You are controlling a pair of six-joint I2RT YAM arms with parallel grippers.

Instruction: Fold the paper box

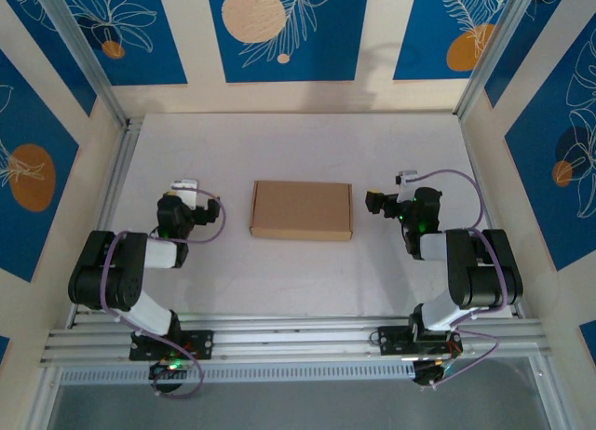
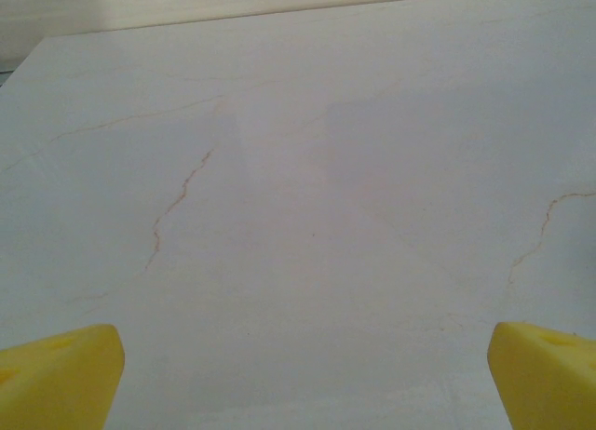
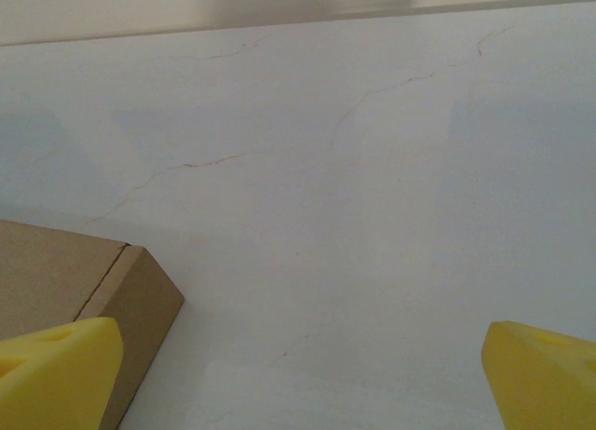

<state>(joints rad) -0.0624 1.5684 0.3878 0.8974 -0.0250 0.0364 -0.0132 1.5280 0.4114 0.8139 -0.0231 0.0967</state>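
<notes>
Paper box (image 1: 301, 209): plain brown cardboard, standing as a shallow closed rectangle with its lid face flat and uppermost. It sits in the middle of the tabletop (image 1: 298, 281), long sides parallel to the near edge, well apart from all four edges.

Left pincer (image 2: 305, 360): spread wide and holding nothing. In the left wrist view its yellow fingers (image 2: 58, 376) sit at the two lower corners with bare tabletop between them. In the overhead view the left arm (image 1: 121, 267) is folded back toward the near left corner. Its wrist lies to the left of the box and apart from it.

Right pincer (image 3: 301, 356): spread wide and holding nothing, with bare tabletop between its fingers. In the right wrist view one corner of the box shows at the lower left, top face and one side wall visible, partly behind the finger on that side. The overhead view shows the right arm (image 1: 475, 267) folded toward the near right corner. Its wrist is near the right end of the box, with a narrow gap between them.

Tabletop surface: pale, with thin vein-like lines.

Surroundings: blue panels (image 1: 279, 30) with white leaf outlines and orange discs stand beyond the far edge and along both sides. An aluminium rail (image 1: 298, 335) along the near edge carries both arm bases.
</notes>
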